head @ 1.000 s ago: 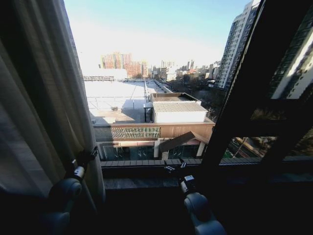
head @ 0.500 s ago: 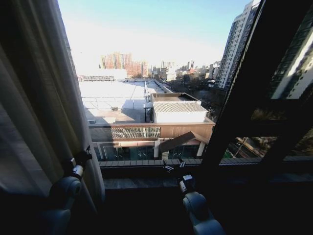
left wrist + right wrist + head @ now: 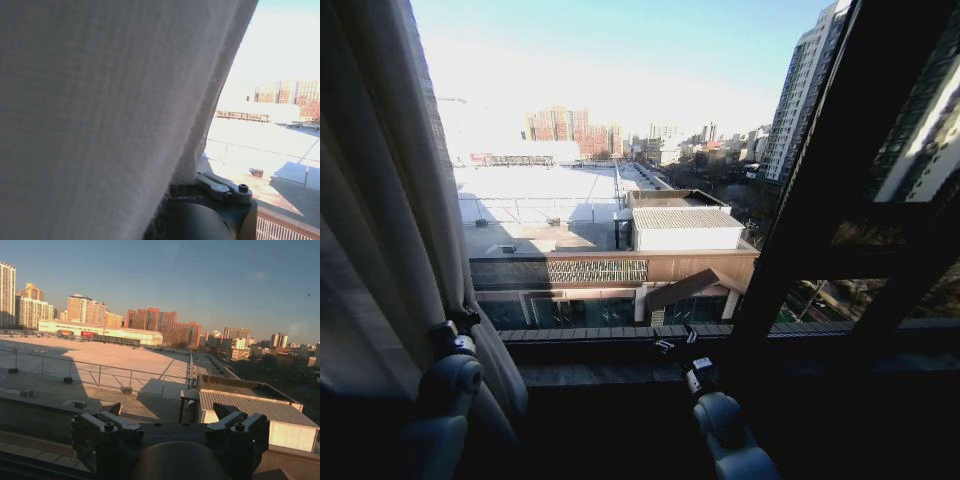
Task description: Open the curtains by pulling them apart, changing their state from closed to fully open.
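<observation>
A sheer off-white curtain (image 3: 390, 230) hangs in long pleats down the left side of the window, gathered toward the left. My left gripper (image 3: 460, 320) sits at its inner edge, low down, shut on the hem. In the left wrist view the curtain fabric (image 3: 100, 110) drapes close over the camera and its hem runs down into the left gripper (image 3: 200, 179); one finger (image 3: 222, 186) shows beside it. My right gripper (image 3: 675, 340) hovers open just above the window sill near the middle, holding nothing. In the right wrist view the right gripper (image 3: 170, 415) faces the glass with its fingers spread.
A thick dark window frame bar (image 3: 820, 170) slants down the right side. The dark sill (image 3: 620, 372) runs below the glass. Rooftops and towers lie outside the bare pane (image 3: 620, 150).
My left gripper has moved to the left with the curtain edge in it, uncovering more glass. The right arm has stayed where it was.
</observation>
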